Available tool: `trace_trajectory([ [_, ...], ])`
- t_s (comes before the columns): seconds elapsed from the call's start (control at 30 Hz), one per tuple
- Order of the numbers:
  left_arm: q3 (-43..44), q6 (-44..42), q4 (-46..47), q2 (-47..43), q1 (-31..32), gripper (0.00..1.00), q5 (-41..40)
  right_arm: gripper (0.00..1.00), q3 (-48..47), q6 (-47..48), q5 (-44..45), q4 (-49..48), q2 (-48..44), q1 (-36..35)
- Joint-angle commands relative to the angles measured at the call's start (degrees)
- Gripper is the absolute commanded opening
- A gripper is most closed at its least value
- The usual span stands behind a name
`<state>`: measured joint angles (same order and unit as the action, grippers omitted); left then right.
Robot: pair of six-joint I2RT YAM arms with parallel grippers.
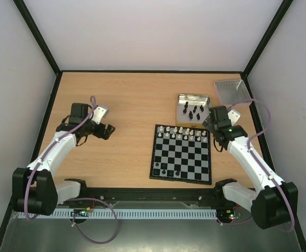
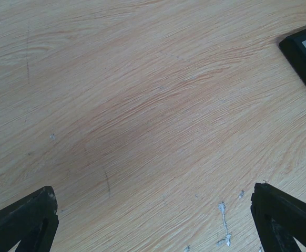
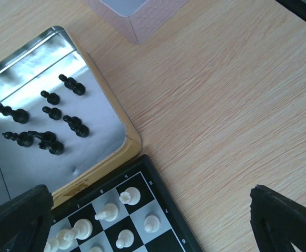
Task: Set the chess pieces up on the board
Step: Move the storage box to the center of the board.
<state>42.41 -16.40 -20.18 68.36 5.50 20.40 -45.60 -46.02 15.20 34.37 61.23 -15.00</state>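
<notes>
**Both grippers open and empty, board partly filled**

Nearest to me, low in the overhead view and right of centre, the chessboard [image 1: 153,157] lies flat on the wooden table [image 1: 126,100]. A few black pieces [image 1: 166,169] stand at the left end of its near rows; I cannot tell how many. On the two far rows the white pieces [image 1: 182,132] run almost the full width.

Further up, at the left of the frame, the left gripper [image 1: 104,130] is well apart from the board. Its fingers are spread wide with nothing between them, and its wrist camera shows only bare wood beneath, with a board corner at the upper right edge.

At the right, the right gripper [image 1: 208,123] is over the board's far right corner. Its fingers are also spread wide and hold nothing.

Just beyond the board, touching or nearly touching its far edge, is the gold-rimmed metal tin [image 1: 193,96] with loose black pieces [image 1: 195,111] inside. Farthest, in the upper right corner, is a grey tray [image 1: 231,90].
</notes>
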Motion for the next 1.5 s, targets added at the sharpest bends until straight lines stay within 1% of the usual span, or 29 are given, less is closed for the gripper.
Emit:
trace_trajectory([
  [0.0,0.85,0.32,-0.27,0.55,0.13,1.0,-0.17,0.97,-2.55,0.64,2.96,2.34,0.37,0.07],
  [0.27,0.57,0.32,-0.07,0.64,0.21,1.0,-0.56,0.97,-2.31,2.23,2.91,1.79,-0.26,0.07],
  [0.4,0.61,0.3,0.03,0.63,0.22,0.99,-0.88,0.99,-2.18,3.74,0.43,0.25,-0.9,0.0],
  [0.43,0.57,0.32,0.0,0.76,0.22,0.99,-0.96,1.0,-2.6,3.93,0.63,0.18,-0.26,-0.98],
  [0.47,0.62,0.32,0.0,0.93,0.22,1.0,-0.89,0.99,-3.7,4.08,2.61,0.9,1.54,-3.07],
  [0.5,0.81,0.32,-0.03,1.11,0.28,1.0,-0.89,1.0,-5.73,3.94,6.68,2.1,4.45,-6.5],
  [0.57,1.08,0.29,-0.27,1.54,0.45,1.0,-1.17,0.97,-10.58,2.42,13.81,4.9,10.76,-14.28],
  [0.6,1.13,0.38,-0.25,1.66,0.48,0.99,-1.42,0.97,-13.24,1.56,14.22,5.51,13.62,-17.05],
  [0.67,0.97,0.49,-0.23,1.78,0.48,1.0,-1.96,0.97,-17.44,1.05,10.3,5.35,17.58,-19.2],
  [0.77,0.71,0.42,-0.24,1.65,0.48,1.0,-2.03,0.97,-19.3,3.2,6.93,1.0,19.57,-20.32],
  [0.83,0.78,0.27,-0.31,1.65,0.48,1.0,-1.95,1.0,-21.65,4.33,6.26,0.12,21.66,-20.28],
  [0.93,1.14,0.14,-0.57,2.1,0.48,1.0,-1.61,0.89,-28.14,5.47,5.64,1.64,27.87,-19.44],
  [1.03,1.57,0.05,-0.73,3.0,0.48,1.0,-0.78,0.71,-36.96,6.07,3.45,5.85,36.59,-16.99],
  [1.1,1.67,0.04,-0.64,3.5,0.48,1.0,-0.72,0.62,-41.83,6.92,0.18,6.31,41.01,-15.06],
  [1.2,1.68,0.01,-0.8,3.82,0.57,0.99,-0.62,0.58,-46.08,7.3,-2.55,6.6,46.07,-12.41],
  [1.33,1.39,-0.37,-1.13,3.97,0.57,0.99,0.29,0.54,-49.01,8.15,-3.68,7.41,51.7,-9.56],
  [1.43,1.42,-0.38,-0.99,4.34,0.57,0.99,0.38,0.46,-50.42,9.15,-5.14,7.11,54.39,-8.73],
  [1.47,1.5,-0.5,-0.94,4.62,0.57,0.99,0.54,0.41,-50.86,9.34,-5.78,6.79,55.08,-8.73],
])
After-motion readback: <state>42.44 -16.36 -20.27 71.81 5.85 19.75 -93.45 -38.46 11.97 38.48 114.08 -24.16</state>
